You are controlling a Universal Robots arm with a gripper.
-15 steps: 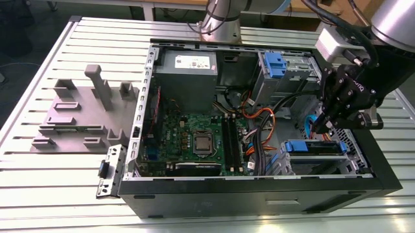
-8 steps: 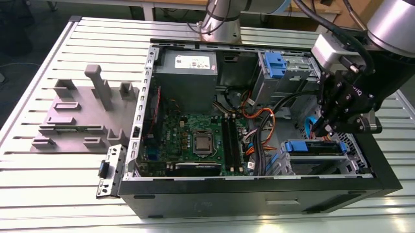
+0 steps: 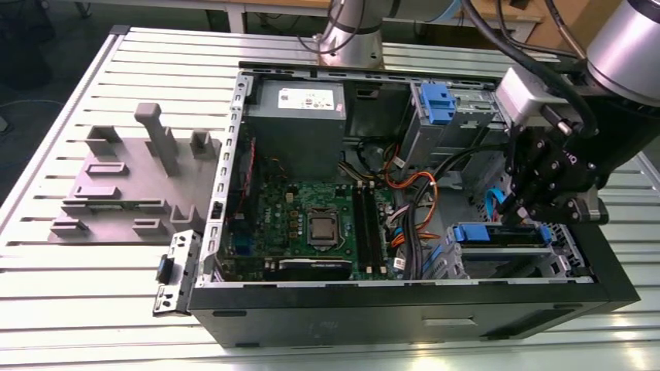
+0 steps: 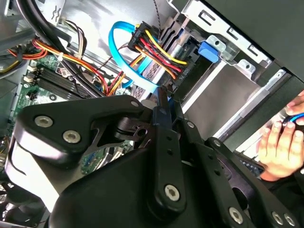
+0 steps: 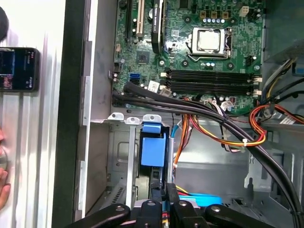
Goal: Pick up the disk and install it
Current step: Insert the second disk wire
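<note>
The disk [image 3: 487,234] sits in the drive cage at the front corner of the open computer case, on the exterior view's right; its blue rail frame faces up. The blue rail [image 5: 153,148] stands between the cage's silver walls in the first wrist view, and its end [image 4: 209,50] shows in the second wrist view. My gripper [image 3: 524,215] hangs just above the disk's cable end. Its black fingers [image 4: 164,107] are nearly shut, most likely with something thin between them. In the first wrist view the gripper [image 5: 165,191] is right at the disk's dark edge; whether it touches is unclear.
Red, yellow and orange power wires [image 4: 156,47] and a blue data cable [image 4: 124,66] crowd the space beside the cage. The motherboard [image 3: 309,220] and grey power supply [image 3: 299,108] fill the case. A person's hand [image 4: 280,142] rests outside the case. Grey fixtures [image 3: 134,182] stand on the table.
</note>
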